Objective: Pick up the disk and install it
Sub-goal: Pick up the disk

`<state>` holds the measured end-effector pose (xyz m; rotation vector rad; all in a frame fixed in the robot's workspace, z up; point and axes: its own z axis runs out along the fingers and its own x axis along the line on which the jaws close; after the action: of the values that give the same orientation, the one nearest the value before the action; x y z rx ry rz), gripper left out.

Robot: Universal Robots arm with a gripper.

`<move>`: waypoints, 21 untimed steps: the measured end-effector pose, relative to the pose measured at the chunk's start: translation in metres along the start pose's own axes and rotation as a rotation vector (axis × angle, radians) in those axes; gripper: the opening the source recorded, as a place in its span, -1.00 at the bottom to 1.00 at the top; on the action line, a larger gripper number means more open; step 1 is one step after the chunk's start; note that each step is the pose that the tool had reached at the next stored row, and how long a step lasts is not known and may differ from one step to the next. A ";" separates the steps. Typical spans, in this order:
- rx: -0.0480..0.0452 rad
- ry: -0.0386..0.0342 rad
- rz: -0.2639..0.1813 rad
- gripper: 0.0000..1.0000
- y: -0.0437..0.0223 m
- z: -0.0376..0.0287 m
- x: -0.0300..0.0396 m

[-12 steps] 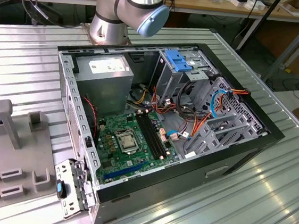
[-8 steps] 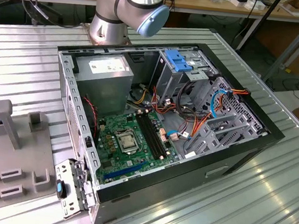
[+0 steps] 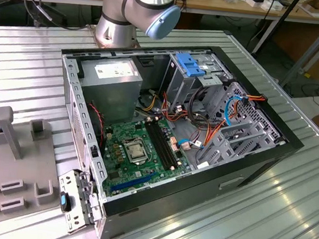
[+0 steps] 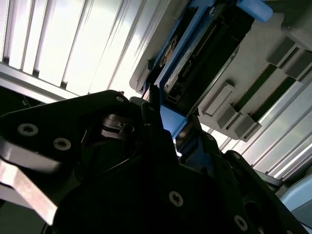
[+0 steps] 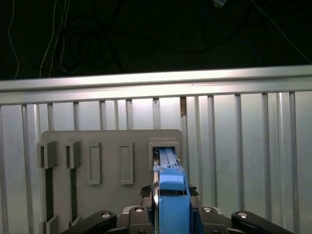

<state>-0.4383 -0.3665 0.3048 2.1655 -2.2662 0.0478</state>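
From my station, the disk (image 5: pixel 170 181) stands on edge in a slot of the grey holder (image 5: pixel 112 141), blue rail uppermost. The holder lies on the ribbed metal table (image 3: pixel 240 219). The gripper (image 4: pixel 166 124) is right at the disk in both wrist views, with its black body close over the blue rail. It is clamped on the disk.

In the first wrist view, the holder's other slots lie beside the disk's slot. In the exterior view the disk shows at the far left edge, and an upright grey post (image 3: pixel 5 123) of the holder stands just in front of it.

The open computer case (image 3: pixel 294 142) lies close beside the holder, toward the exterior view's right. Inside it are:
- the green motherboard (image 3: pixel 139 146)
- the grey power supply (image 3: pixel 115 83) with its white label
- the metal drive cage (image 3: pixel 181 79) with its blue latch (image 3: pixel 191 66)

Orange and red cables (image 3: pixel 235 107) run loosely across the bay beside the cage. The arm's base (image 3: pixel 115 26) rises behind the case.
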 end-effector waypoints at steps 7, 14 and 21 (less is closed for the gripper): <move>-0.0003 0.0002 0.000 -0.26 0.0000 0.0002 -0.0001; -0.0002 0.0001 0.000 -0.26 0.0001 0.0008 0.0000; 0.0002 -0.0002 -0.008 -0.26 0.0000 0.0011 -0.0001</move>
<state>-0.4383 -0.3664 0.3037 2.1748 -2.2575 0.0479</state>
